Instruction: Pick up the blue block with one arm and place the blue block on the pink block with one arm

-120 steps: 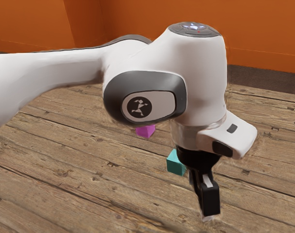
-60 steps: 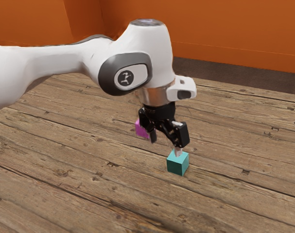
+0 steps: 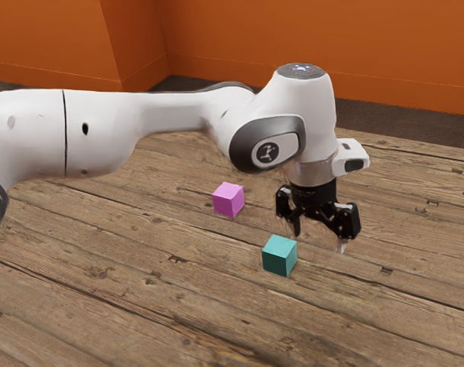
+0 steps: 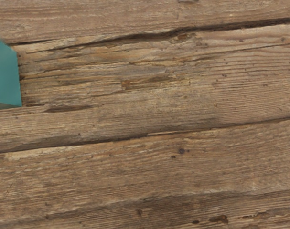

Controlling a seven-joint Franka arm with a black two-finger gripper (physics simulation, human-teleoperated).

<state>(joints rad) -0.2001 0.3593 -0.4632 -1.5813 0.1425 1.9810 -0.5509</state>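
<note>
Since half a second ago, the black two-finger pincer [image 3: 319,235] has been carried off from above the blue cube block [image 3: 280,254] toward the exterior view's right, while both blocks are left where they were. Its fingers are seen spread, pinching nothing, held low over the weathered wooden plank worktop [image 3: 124,306]. The blue cube block is found flat on the worktop, just beside the pincer and untouched. Being a cube, it has no long axis, and one upright edge is turned toward the exterior camera. One pink cube block [image 3: 228,199] is set near it, apart, toward the exterior view's left. One block of each colour is counted.
</note>
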